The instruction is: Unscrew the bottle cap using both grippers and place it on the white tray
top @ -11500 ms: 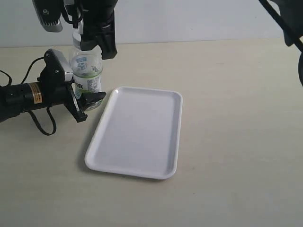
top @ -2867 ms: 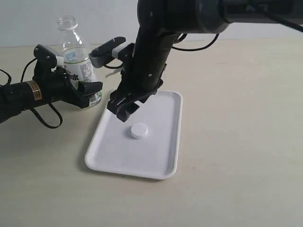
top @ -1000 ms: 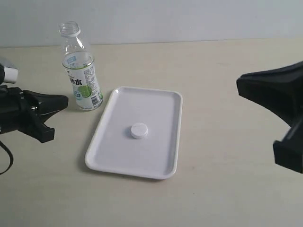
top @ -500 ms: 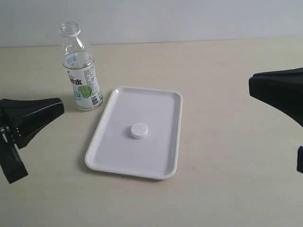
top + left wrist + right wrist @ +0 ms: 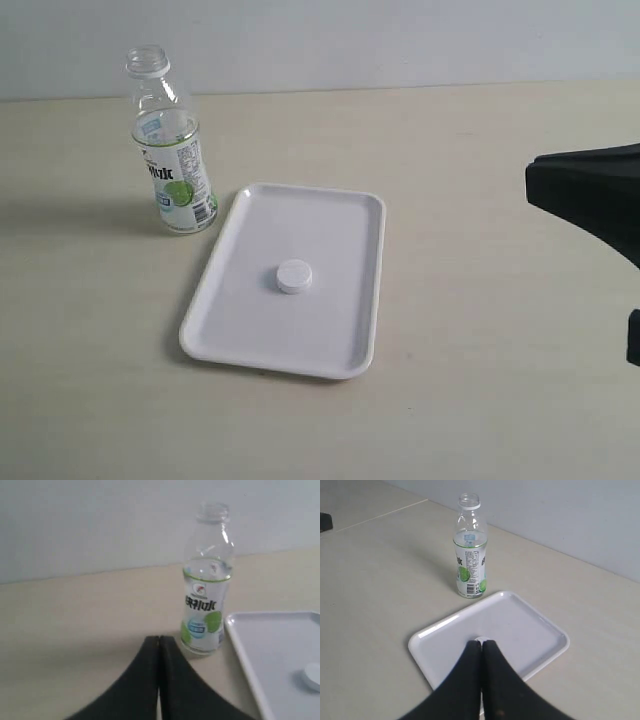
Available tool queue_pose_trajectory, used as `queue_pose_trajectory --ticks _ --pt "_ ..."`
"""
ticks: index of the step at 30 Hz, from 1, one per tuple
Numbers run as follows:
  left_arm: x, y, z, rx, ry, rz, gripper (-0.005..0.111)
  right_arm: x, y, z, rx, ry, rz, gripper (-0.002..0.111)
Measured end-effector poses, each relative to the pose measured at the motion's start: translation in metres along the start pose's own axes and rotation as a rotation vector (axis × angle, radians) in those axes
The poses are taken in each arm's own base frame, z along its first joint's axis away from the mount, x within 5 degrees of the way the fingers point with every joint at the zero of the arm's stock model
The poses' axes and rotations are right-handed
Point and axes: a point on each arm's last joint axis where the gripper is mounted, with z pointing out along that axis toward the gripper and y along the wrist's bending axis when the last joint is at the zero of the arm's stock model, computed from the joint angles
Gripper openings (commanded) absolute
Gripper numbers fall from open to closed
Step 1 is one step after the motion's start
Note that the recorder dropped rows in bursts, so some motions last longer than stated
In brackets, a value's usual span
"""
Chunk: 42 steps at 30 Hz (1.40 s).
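Where the pale desk (image 5: 480, 130) spread under everything, the left gripper (image 5: 159, 640) was clenched on nothing, its fingers pressed together, and the right gripper (image 5: 481, 643) was clamped empty likewise, neither touching the bottle (image 5: 175, 165). The white tray (image 5: 335, 215) lay flat on the desk. Just beside its corner, not touching the rim, the bottle stood upright with its neck open. The bottle cap (image 5: 294, 276) rested on the tray, near its middle.
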Motion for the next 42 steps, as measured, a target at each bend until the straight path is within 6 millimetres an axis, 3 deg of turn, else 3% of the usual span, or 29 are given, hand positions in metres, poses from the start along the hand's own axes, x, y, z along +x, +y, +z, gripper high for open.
queue_pose_trajectory --ticks 15,30,42 --pt "0.004 0.001 -0.054 -0.097 -0.33 -0.043 0.0 0.0 0.0 0.0 0.0 0.0 0.002 0.0" --pt "0.023 0.014 -0.052 -0.241 -0.137 -0.116 0.0 0.0 0.0 0.0 -0.001 0.002 0.003 0.0" --pt "0.024 0.014 -0.052 -0.235 -0.14 -0.242 0.0 0.0 0.0 0.0 -0.001 0.002 0.003 0.0"
